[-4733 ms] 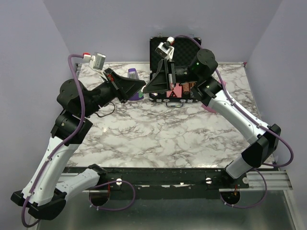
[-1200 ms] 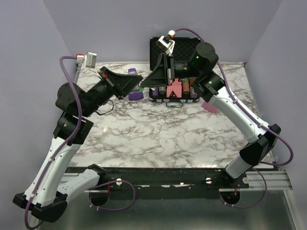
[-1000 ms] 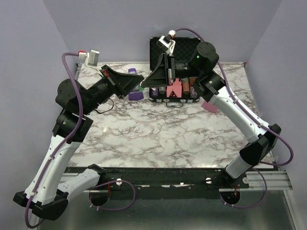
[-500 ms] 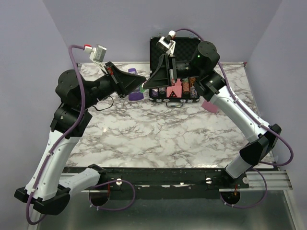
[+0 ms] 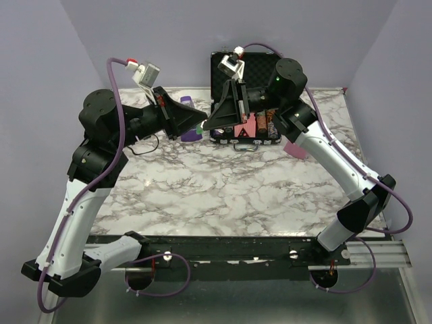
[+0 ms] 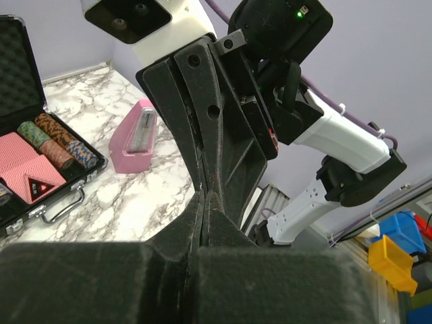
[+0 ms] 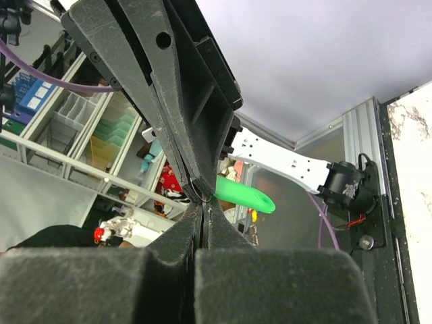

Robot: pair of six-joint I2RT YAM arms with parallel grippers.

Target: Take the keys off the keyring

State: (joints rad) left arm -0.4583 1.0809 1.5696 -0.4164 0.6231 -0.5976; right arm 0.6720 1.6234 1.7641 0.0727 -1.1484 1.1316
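Note:
Both grippers meet tip to tip in the air above the table's back middle. In the top view the left gripper (image 5: 200,124) comes from the left and the right gripper (image 5: 207,124) from the right. In the right wrist view the green tag (image 7: 244,193) sticks out sideways from the left gripper's shut fingertips (image 7: 196,177). The thin metal ring (image 7: 200,194) loops from there into the tips of my shut right gripper (image 7: 203,206). In the left wrist view my left gripper (image 6: 204,197) is shut against the right gripper's fingers (image 6: 223,145). The keys are hidden.
An open black poker-chip case (image 5: 246,143) with chips and cards stands at the back, just below the grippers; it also shows in the left wrist view (image 6: 61,196). A purple metronome-shaped object (image 5: 190,133) is beside it. A pink object (image 5: 295,150) lies at the right.
The left arm has turned, its wrist camera swinging rightward. The two grippers have stayed joined tip to tip over the case. The right arm has barely moved.

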